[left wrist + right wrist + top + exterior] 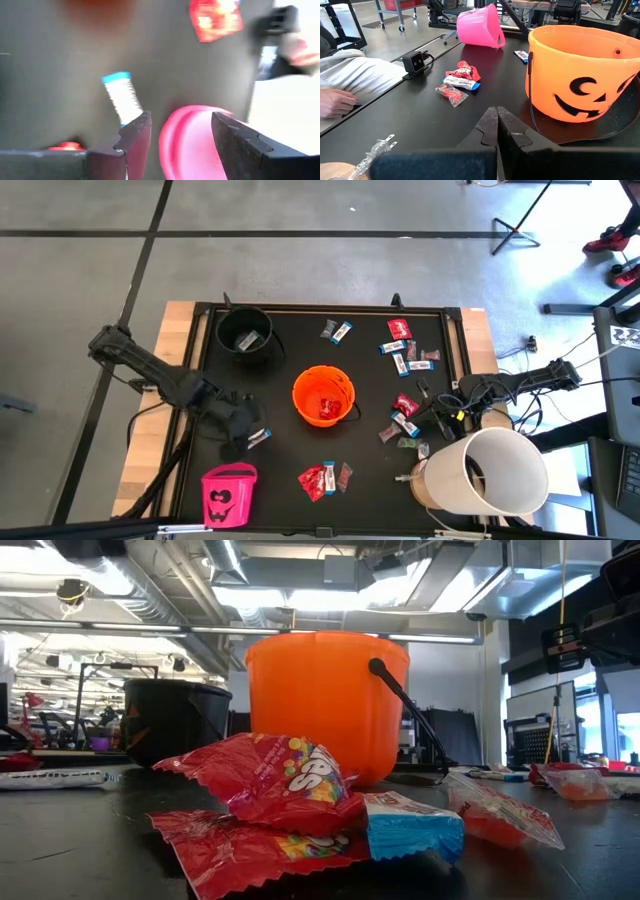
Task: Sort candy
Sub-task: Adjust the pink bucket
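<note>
Candy lies scattered on the black table: red packets (318,480) near the front, and more red and blue-and-white sweets (405,355) at the right. My left gripper (248,428) hangs open above the table between the orange bucket (323,395) and the pink bucket (230,493). Nothing is between its fingers. A blue-and-white bar (122,97) lies flat on the table just beyond its fingertips (135,127). The black bucket (245,335) stands at the far left. My right gripper (496,112) waits shut at the table's right side, facing the orange bucket (580,70).
A large white cylinder (490,470) stands at the front right corner. The orange bucket holds red candy (325,410). In the right wrist view a person's hand (335,102) and sleeve rest at the table's edge, beside a small black camera (417,61).
</note>
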Action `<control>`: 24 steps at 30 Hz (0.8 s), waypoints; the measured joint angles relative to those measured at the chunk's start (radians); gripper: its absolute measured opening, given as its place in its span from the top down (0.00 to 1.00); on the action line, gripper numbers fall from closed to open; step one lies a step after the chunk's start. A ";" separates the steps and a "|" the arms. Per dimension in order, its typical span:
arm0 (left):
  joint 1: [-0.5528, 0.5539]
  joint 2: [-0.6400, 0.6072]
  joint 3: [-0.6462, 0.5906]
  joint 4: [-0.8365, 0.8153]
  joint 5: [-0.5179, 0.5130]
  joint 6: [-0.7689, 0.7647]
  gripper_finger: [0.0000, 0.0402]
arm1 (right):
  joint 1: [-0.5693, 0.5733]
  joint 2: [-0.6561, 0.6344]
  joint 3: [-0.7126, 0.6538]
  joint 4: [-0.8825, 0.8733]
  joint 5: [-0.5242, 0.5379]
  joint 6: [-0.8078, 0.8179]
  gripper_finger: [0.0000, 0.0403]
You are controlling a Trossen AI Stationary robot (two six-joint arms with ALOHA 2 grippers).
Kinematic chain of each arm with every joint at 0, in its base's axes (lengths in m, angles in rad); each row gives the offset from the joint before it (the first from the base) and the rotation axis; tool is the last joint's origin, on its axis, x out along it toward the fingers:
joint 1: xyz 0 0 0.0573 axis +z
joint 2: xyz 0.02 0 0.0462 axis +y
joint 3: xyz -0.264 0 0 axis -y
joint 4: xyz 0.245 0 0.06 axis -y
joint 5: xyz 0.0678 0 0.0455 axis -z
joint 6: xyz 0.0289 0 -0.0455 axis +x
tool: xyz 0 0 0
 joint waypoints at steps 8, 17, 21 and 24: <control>-0.198 0.030 0.017 0.076 0.031 -0.273 0.51 | 0.000 0.000 0.000 0.000 0.000 0.000 1.00; -0.272 0.158 0.017 0.166 0.038 -0.330 0.51 | 0.000 0.000 0.000 0.000 0.000 0.000 1.00; -0.272 0.221 0.016 0.157 0.073 -0.308 0.51 | 0.000 0.000 0.000 0.000 0.000 0.000 1.00; -0.272 0.259 0.016 0.150 0.096 -0.297 0.51 | 0.000 0.000 0.000 0.000 0.000 0.000 1.00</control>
